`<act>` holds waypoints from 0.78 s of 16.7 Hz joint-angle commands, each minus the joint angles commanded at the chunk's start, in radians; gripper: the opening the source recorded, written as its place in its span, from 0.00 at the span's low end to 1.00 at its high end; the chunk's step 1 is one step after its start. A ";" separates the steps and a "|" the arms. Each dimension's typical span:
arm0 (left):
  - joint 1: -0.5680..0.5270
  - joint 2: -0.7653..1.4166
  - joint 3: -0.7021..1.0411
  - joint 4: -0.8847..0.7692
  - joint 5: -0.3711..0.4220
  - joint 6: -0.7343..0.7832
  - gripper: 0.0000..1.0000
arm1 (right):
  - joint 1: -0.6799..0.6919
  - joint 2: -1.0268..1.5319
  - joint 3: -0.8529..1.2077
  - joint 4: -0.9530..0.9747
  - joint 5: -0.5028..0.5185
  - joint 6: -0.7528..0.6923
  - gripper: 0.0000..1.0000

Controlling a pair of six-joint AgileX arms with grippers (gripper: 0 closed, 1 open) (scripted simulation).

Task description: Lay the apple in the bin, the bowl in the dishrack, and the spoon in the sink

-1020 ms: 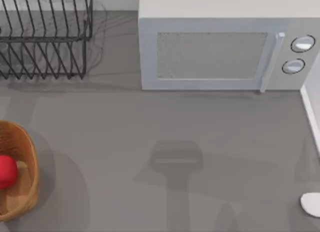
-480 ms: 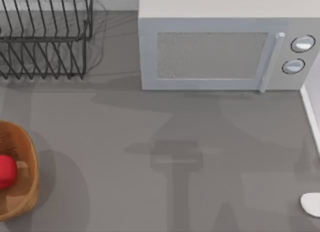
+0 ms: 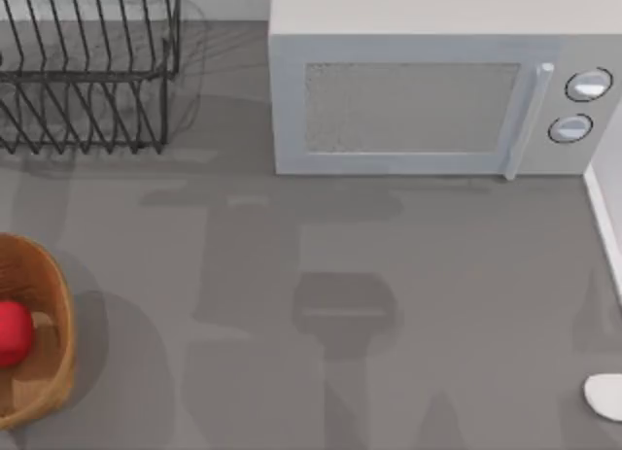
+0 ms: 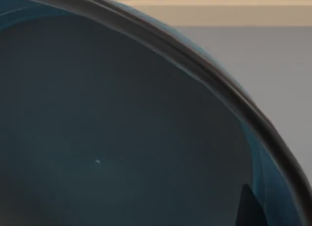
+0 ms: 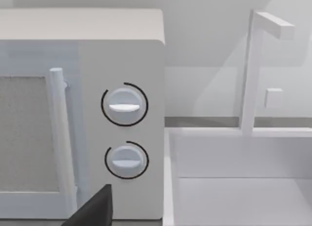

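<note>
From above, the apple (image 3: 14, 331) sits in the bin (image 3: 60, 348), the dishrack (image 3: 87, 81) waits. Left wrist: bowl (image 4: 122, 138) looms close, left end effector's grip I cannot tell; rack it next. Right wrist faces microwave (image 5: 83, 113) and sink (image 5: 239, 177).

A rendered kitchen counter — microwave (image 3: 432, 95), wire dishrack (image 3: 87, 76), white sink (image 5: 239, 177) with faucet (image 5: 256, 65).

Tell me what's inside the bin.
The apple lies inside the bin, near the top view's left edge. Beside it a pale patch of the bin's floor shows. The rest of the inside is cut off by the picture's edge.
</note>
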 joint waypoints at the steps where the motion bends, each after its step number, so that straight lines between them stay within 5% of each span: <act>1: -0.005 0.025 -0.012 0.030 -0.004 0.001 0.00 | 0.000 0.000 0.000 0.000 0.000 0.000 1.00; 7: -0.010 0.049 -0.024 0.059 -0.008 0.002 0.00 | 0.000 0.000 0.000 0.000 0.000 0.000 1.00; 13: -0.010 0.049 -0.024 0.059 -0.008 0.002 0.45 | 0.000 0.000 0.000 0.000 0.000 0.000 1.00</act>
